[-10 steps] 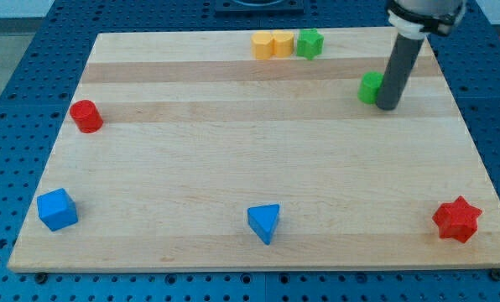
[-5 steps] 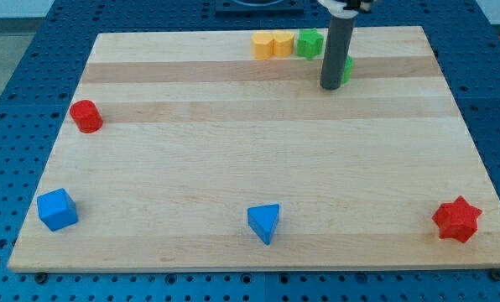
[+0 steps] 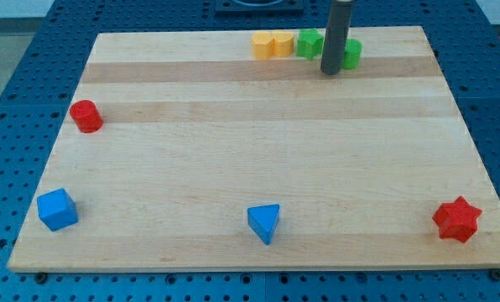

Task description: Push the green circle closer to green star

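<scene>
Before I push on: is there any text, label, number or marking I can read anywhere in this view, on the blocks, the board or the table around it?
None: no readable text, number or sign in the camera view.
The wooden board is bare wood grain.
The green circle, green star, yellow blocks, red cylinder, blue cube, blue triangle and red star carry no markings.
My tip, just left of the green circle, is unmarked.

My tip (image 3: 331, 72) stands near the view's top edge of the wooden board (image 3: 233, 168). The green circle (image 3: 351, 54) sits just to its upper right, partly hidden by the rod. The green star (image 3: 309, 43) lies just to its upper left, with the yellow blocks (image 3: 271, 44) beyond it leftward. The red cylinder (image 3: 85, 116) lies far left; the blue cube (image 3: 57, 209), blue triangle (image 3: 264, 222) and red star (image 3: 456, 220) lie well below.
</scene>
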